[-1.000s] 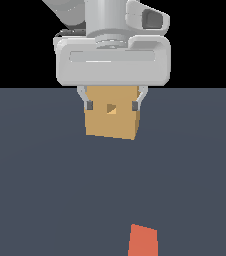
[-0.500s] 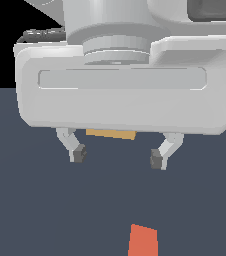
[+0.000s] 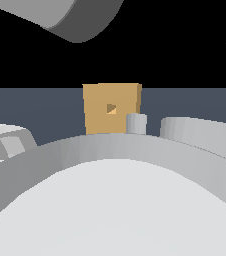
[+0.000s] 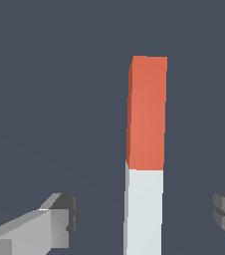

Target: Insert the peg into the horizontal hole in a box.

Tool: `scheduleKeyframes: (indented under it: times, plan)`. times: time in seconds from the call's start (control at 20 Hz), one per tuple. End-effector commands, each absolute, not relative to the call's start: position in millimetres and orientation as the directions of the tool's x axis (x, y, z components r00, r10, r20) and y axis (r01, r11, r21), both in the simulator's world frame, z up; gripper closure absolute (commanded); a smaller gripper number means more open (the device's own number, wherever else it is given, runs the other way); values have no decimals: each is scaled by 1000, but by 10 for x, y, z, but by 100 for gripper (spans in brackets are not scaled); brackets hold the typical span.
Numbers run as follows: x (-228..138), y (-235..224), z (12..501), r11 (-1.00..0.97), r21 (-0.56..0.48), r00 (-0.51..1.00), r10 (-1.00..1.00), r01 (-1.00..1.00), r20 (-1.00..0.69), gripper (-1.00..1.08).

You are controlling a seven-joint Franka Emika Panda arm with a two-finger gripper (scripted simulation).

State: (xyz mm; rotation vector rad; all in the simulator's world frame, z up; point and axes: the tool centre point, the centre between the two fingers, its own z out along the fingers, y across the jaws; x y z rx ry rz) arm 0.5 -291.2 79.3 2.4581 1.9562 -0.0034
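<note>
The tan box (image 3: pixel 111 109) stands on the dark floor at the back of the exterior view, and its small square hole (image 3: pixel 111 108) faces the camera. The arm's grey body fills the front of that view and hides the gripper and the peg there. In the wrist view the peg (image 4: pixel 145 154) lies flat on the floor, one half orange-red, the other pale grey-white. My gripper (image 4: pixel 147 221) is open above it, one finger (image 4: pixel 59 223) on each side of the white half, not touching it.
The dark grey floor (image 4: pixel 45 89) spreads around the peg. The arm's large grey link (image 3: pixel 110 200) blocks the lower half of the exterior view.
The arm has moved toward the exterior camera and away from the box. Its body now fills the view and hides the gripper fingers and the orange peg end.
</note>
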Motion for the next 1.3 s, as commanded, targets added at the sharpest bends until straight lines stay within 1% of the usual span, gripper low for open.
scheduleKeyframes:
  times: [0.0, 0.35, 0.85, 1.25]
  plan:
    - [5, -3089, 735, -236, 0, 236, 972, 972, -1, -92]
    - [-8, -3348, 651, -255, 0, 255, 967, 967, 0, -92]
    - [-5, -3354, 635, -256, 0, 256, 967, 967, 0, -92]
    - [-14, -3342, 280, -256, 0, 256, 967, 967, 0, -92]
